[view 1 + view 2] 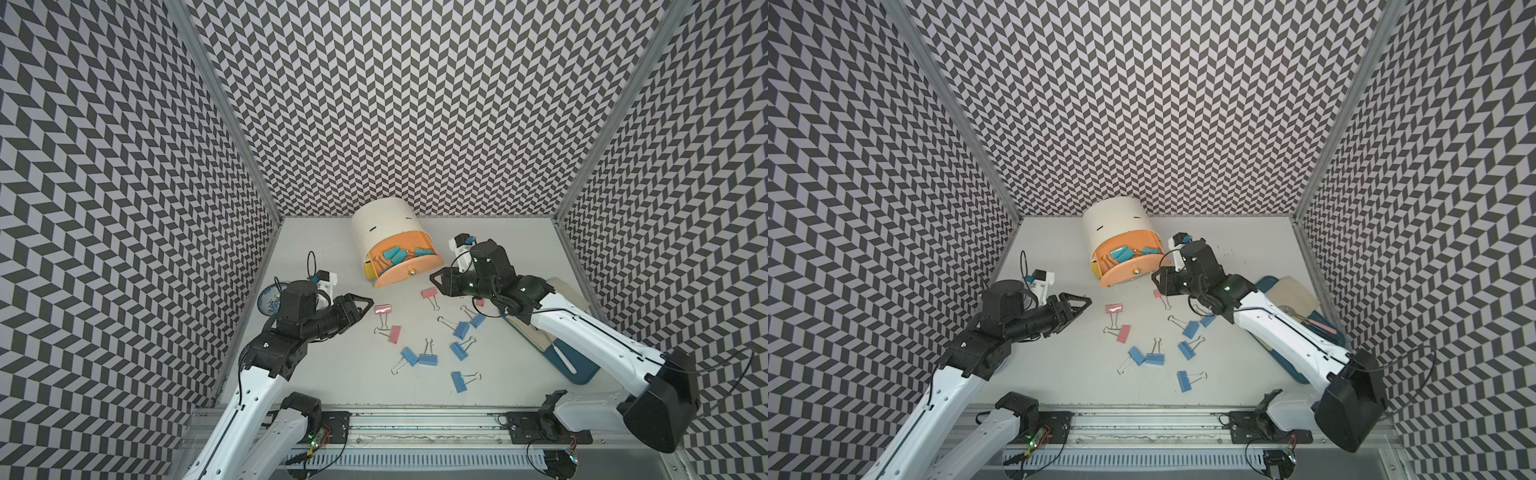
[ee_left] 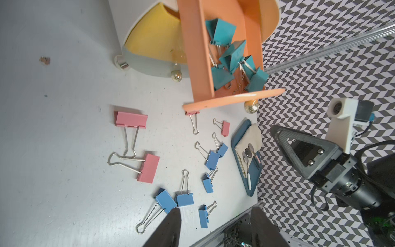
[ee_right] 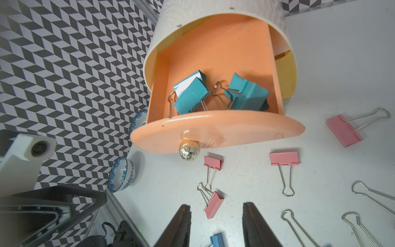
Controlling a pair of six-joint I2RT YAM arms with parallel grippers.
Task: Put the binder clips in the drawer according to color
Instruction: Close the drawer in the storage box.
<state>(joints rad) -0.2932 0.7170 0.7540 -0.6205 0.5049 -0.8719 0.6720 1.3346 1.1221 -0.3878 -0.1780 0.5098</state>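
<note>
The orange drawer stands pulled out of a white round cabinet and holds several teal binder clips. Pink clips and several blue clips lie loose on the table in front of it. My left gripper hangs open just left of the pink clips, nothing between its fingers. My right gripper is open by the drawer front's right end, above the table, holding nothing.
A yellow drawer sits below the orange one. A blue-patterned bowl stands behind my left arm. A blue tray with a cloth and spoons lies under my right arm. Patterned walls close three sides.
</note>
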